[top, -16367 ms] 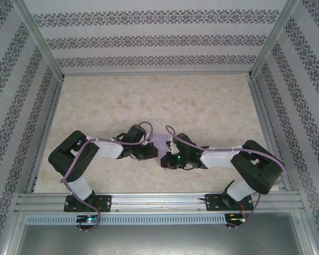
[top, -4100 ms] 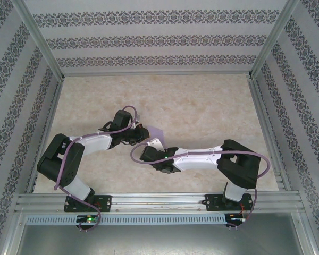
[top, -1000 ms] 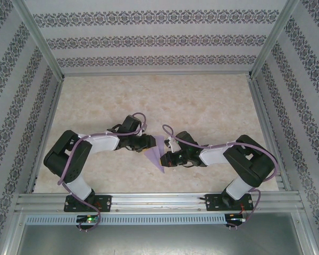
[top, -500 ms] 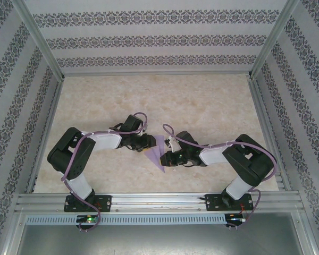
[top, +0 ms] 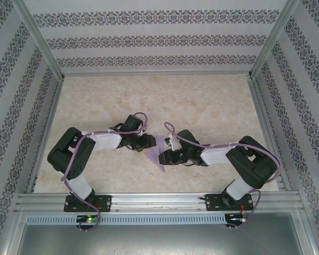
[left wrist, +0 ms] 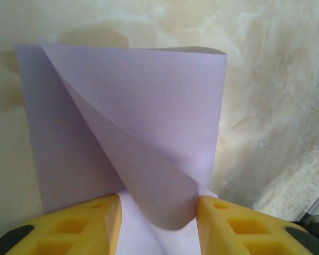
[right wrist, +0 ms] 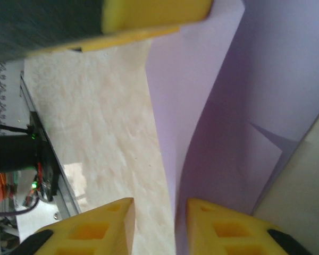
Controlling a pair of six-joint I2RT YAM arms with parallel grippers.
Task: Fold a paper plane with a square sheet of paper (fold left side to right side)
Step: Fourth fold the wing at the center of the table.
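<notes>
— Where's the paper (top: 154, 153) lying?
— Between my grippers. The left gripper (left wrist: 158, 206) is standing half-open astride its curled flap, perhaps touching it; the right gripper (right wrist: 158, 206) is gaping, an edge passing loosely between.

The square sheet of paper (top: 158, 154), plain lavender, lies flat between the two grippers as a narrow triangle. Just ahead of the left gripper (left wrist: 158, 228) one flap curls over the flat layer in a soft, uncreased roll. Its rounded end sits between the fingers, perhaps touching both. At the right gripper (right wrist: 159, 226) a raised edge stands in the gap, close against one finger.
</notes>
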